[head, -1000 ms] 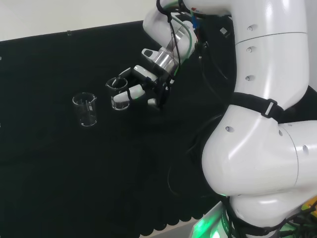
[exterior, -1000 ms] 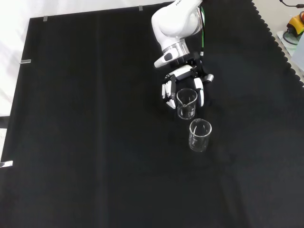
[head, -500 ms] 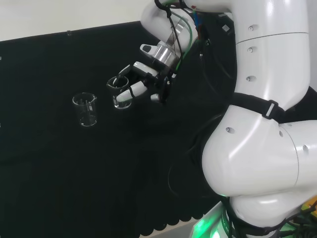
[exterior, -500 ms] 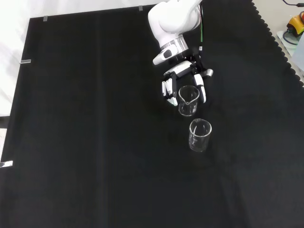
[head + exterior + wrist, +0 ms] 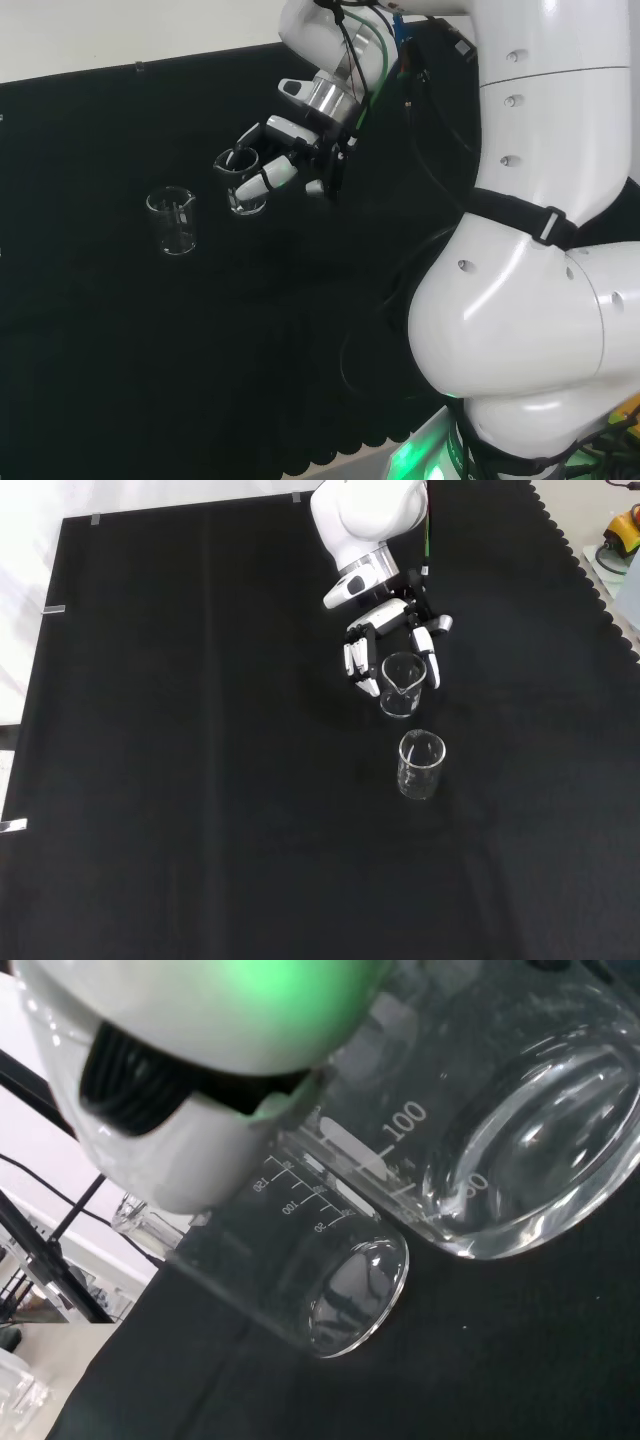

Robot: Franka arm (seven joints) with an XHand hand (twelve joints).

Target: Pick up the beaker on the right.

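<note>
Hand point(image 5: 385, 640) curled round glass beaker point(image 5: 400, 685), fingers point(image 5: 352, 663) on one side, thumb on other. Front view: beaker just below palm, looks raised off worktop point(image 5: 180, 780). Second beaker point(image 5: 420, 765) stands apart, nearer camera, upright.

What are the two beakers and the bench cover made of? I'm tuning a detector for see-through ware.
The held beaker in the hand and the free beaker look like clear glass, possibly plastic: the cloth shows through the walls, rims glint, white scale marks. The cover is matte black cloth with a scalloped edge.
</note>
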